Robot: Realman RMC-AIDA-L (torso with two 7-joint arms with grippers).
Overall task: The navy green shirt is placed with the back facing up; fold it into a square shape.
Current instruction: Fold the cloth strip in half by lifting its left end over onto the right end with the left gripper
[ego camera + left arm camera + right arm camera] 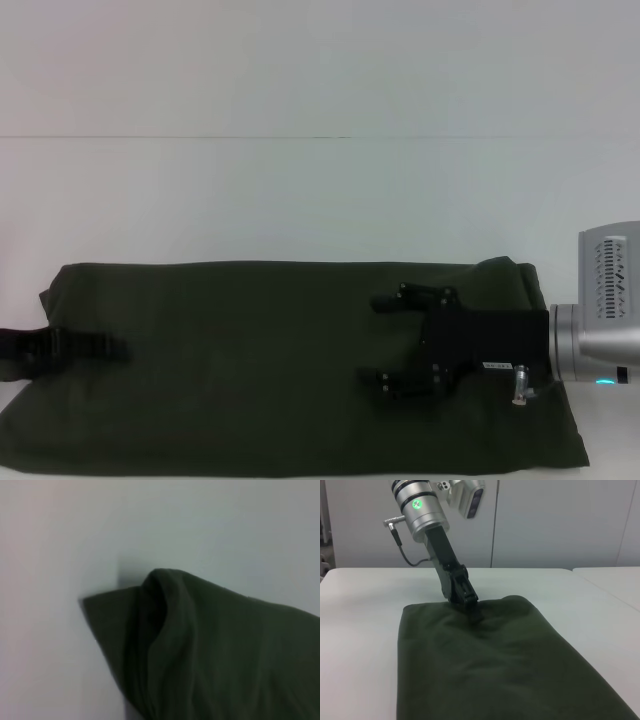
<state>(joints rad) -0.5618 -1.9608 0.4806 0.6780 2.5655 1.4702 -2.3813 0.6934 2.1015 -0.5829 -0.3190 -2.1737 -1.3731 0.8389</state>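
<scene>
- On the white table (300, 200), near its front edge in the head view, the navy green shirt (250, 370) lies as a long folded band running across from the robot's left to its right, plain side up, no lettering showing.
- Band edges: far edge fairly straight; right end slightly rumpled, with a small raised hump at the far right corner.
- Right gripper (390, 340) reaches in from the right side, over the right half of the shirt. Its two black fingers (410, 296) are spread wide apart, pointing toward the shirt's middle, nothing between them. Cannot tell whether the fingers touch the cloth or hang just above it.
- Silver wrist section of the right arm (590, 345) sits past the shirt's right end, a small teal light showing on it.
- Left gripper (85, 346) comes in low from the left edge, at the shirt's left end. In the right wrist view the left gripper (465, 600) tips down onto the far end of the shirt (490, 665), with cloth puckered around its tip. Whether it is pinching the cloth: cannot tell, fingers too dark against the fabric.
- Left wrist view: a bunched fold of the shirt (210, 650) with one flat corner poking out over the table (50, 555); no fingers seen there.
</scene>
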